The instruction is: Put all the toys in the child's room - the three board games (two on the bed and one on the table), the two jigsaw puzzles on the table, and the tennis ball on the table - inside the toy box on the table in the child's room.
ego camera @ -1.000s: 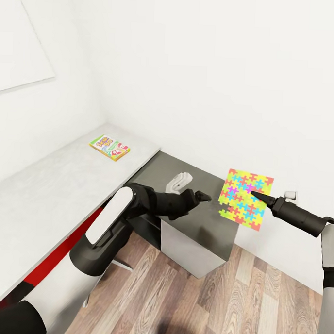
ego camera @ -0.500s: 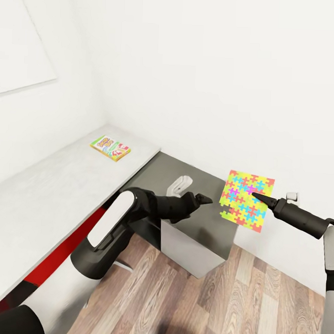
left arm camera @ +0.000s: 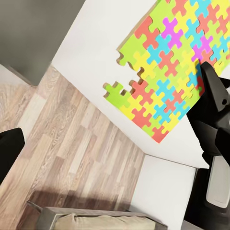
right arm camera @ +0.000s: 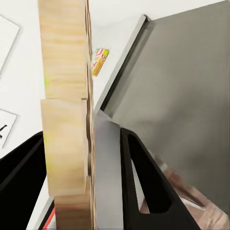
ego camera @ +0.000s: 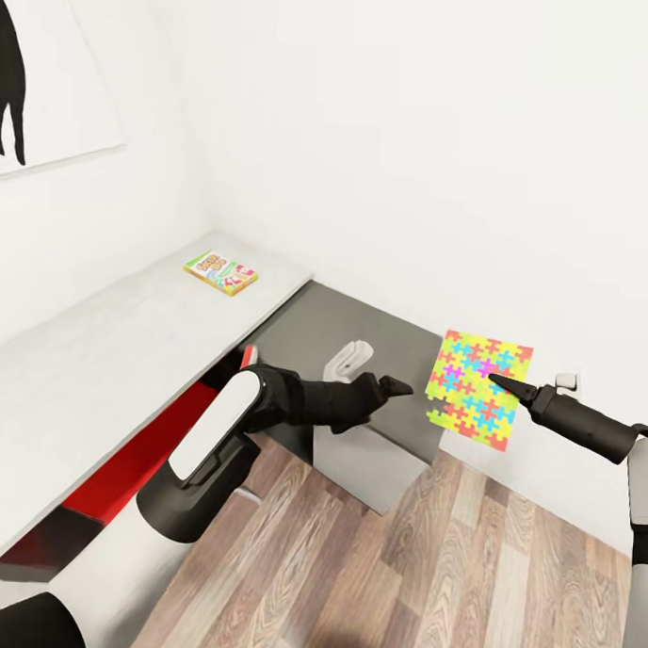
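Note:
My right gripper point(ego camera: 498, 380) is shut on a jigsaw puzzle point(ego camera: 480, 387), a thin square of yellow, blue, pink and orange pieces held upright in the air in front of the white wall. The right wrist view shows the puzzle point(right arm camera: 67, 120) edge-on with its plain wooden back, a black finger point(right arm camera: 143, 182) on each side. My left gripper point(ego camera: 397, 386) hovers open and empty just left of the puzzle point(left arm camera: 167, 72). A board game point(ego camera: 221, 271) with a yellow-green-red cover lies at the far end of the light grey table point(ego camera: 96, 371); it appears again as the board game point(right arm camera: 99, 61).
A dark grey panel point(ego camera: 362, 316) and a light grey block point(ego camera: 370, 463) stand at the table's end by the wall. A picture with a black silhouette point(ego camera: 13, 94) hangs at upper left. A white part of my right gripper is beside the puzzle. Wood-plank floor point(ego camera: 426, 574) lies below.
The whole view has shifted, so the camera moved: the table and board game slid up and the black silhouette picture came into sight. Both arms and the held puzzle kept their pose.

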`<state>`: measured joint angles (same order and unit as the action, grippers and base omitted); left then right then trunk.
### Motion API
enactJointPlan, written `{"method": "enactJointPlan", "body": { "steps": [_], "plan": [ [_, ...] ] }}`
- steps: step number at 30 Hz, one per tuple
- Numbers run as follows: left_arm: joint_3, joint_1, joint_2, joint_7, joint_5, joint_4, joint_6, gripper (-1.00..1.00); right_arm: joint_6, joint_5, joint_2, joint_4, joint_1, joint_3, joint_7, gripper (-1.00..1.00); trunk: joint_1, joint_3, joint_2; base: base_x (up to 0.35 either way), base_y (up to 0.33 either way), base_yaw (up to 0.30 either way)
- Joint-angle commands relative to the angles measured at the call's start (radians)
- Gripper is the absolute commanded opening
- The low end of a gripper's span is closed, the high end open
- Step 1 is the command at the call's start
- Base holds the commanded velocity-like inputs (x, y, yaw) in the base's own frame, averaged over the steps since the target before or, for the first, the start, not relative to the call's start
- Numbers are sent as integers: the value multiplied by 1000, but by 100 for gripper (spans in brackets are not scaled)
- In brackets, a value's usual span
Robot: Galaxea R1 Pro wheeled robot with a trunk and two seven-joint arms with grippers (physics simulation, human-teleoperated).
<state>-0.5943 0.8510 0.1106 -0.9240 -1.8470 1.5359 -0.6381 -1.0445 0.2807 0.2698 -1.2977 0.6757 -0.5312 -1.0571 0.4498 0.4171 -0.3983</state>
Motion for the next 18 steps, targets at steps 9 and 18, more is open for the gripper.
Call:
{"method": "enactJointPlan", "body": {
  "steps": [9, 18],
  "plan": [
    [0, 0, 0, -7, -6, 5, -2, 100, -3, -6, -2, 0, 1, -1, -1, -100, 0, 2, -2, -77, 0, 28],
    [-1, 0, 0, -7, -6, 6, -2, 100, -3, -7, -4, 0, 2, -2, 59, -100, 0, 0, -2, -17, 0, 185]
  ]
}}
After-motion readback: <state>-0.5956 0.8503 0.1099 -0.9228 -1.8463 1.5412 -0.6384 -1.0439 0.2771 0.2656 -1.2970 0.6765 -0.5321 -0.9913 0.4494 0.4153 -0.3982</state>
